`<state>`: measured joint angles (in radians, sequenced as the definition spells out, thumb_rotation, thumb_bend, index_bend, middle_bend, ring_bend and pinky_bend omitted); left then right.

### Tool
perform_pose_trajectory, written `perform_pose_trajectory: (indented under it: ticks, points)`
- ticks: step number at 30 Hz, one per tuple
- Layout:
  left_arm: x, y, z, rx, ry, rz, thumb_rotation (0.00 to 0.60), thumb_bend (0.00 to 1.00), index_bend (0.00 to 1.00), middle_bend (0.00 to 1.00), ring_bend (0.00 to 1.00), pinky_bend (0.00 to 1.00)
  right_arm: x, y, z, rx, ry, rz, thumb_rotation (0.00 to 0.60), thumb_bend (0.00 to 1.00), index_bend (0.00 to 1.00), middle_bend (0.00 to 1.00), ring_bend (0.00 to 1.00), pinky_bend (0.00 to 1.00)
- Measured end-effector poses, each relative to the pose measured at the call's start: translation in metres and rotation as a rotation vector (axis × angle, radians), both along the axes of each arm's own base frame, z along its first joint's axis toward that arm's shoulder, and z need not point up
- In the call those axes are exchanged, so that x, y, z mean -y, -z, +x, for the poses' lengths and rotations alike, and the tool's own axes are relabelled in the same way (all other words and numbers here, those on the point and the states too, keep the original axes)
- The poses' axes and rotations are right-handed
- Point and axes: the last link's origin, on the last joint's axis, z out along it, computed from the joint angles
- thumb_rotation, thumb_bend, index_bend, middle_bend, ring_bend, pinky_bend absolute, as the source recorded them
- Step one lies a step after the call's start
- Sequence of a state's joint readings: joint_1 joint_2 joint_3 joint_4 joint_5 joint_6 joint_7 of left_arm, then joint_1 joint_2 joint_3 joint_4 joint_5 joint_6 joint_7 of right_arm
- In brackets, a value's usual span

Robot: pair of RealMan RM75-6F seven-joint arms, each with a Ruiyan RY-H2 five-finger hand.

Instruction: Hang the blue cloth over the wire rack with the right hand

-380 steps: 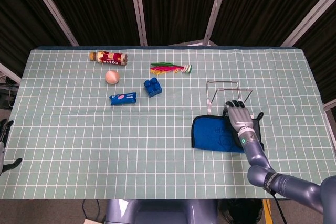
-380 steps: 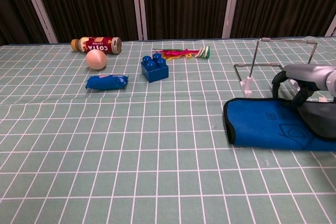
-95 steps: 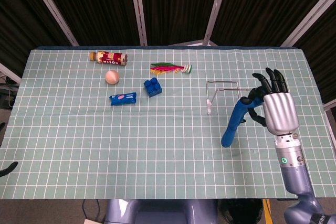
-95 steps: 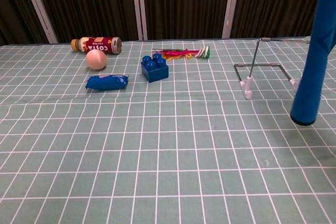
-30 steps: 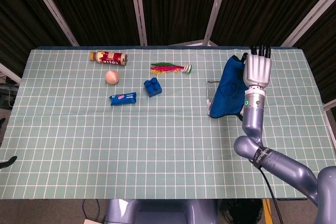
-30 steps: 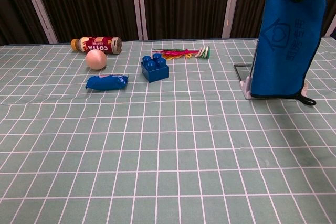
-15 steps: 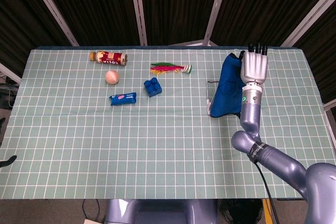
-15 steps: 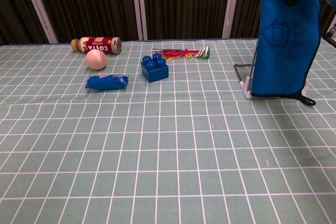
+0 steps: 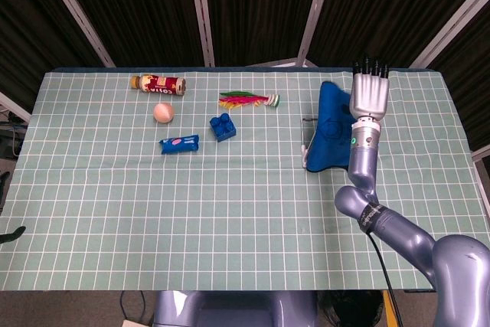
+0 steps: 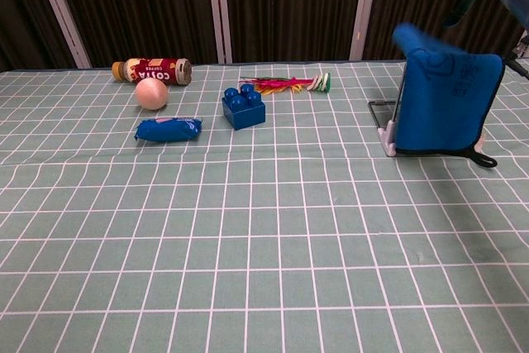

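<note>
Your right hand (image 9: 370,95) shows from its back in the head view, fingers (image 9: 371,66) straight, slightly apart and pointing toward the far edge of the bench (image 9: 230,212), released with nothing in them; the hand sits just right of the blue cloth (image 9: 331,124), and whether it touches the cloth you cannot tell from above. The chest view shows only a bit of the wrist at its top right corner, but it gives what the head view lacks: the cloth (image 10: 445,101) drapes over the top bar of the wire rack (image 10: 387,121), its front panel hanging almost to the bench and its upper left corner bunched up above the bar. From above the cloth reads as a narrow folded strip with the rack's thin base wires poking out on its left. Your left hand is only a dark sliver (image 9: 11,233) at the left border of the head view, so you cannot tell how its fingers lie. The rack stands near the far right of the bench, well apart from the blue brick (image 9: 222,125), blue packet (image 9: 179,143), ball (image 9: 163,112), can (image 9: 158,83) and shuttlecock (image 9: 249,99) on the far left half. The near half of the bench is open checked cloth.
</note>
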<state>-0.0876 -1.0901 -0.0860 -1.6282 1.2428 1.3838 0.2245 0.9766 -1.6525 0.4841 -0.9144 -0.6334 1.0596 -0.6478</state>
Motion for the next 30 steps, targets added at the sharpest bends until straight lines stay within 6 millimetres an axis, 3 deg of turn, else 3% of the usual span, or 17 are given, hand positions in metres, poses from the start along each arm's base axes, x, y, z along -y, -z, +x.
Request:
perform_pose_trajectory:
  ticks: [10,16,22,30]
  points:
    - [0.003,-0.004,0.005,0.024,0.030,0.005,0.600,0.00,0.00,0.00,0.00,0.00,-0.014,-0.017,0.008,0.038,-0.110,-0.054,0.600,0.00,0.04,0.00,0.00,0.00]
    - [0.008,-0.008,0.011,0.044,0.079,0.011,0.600,0.00,0.00,0.00,0.00,0.00,-0.049,-0.032,0.009,0.116,-0.215,-0.008,0.600,0.00,0.04,0.00,0.00,0.00]
    - [0.013,-0.009,0.021,0.063,0.165,0.017,0.600,0.00,0.00,0.00,0.00,0.00,-0.111,-0.054,-0.009,0.196,-0.320,0.071,0.600,0.00,0.04,0.00,0.00,0.00]
    - [0.029,-0.003,0.032,0.084,0.294,0.007,0.600,0.00,0.00,0.00,0.00,0.00,-0.224,-0.068,-0.070,0.251,-0.341,0.179,0.600,0.00,0.00,0.00,0.00,0.00]
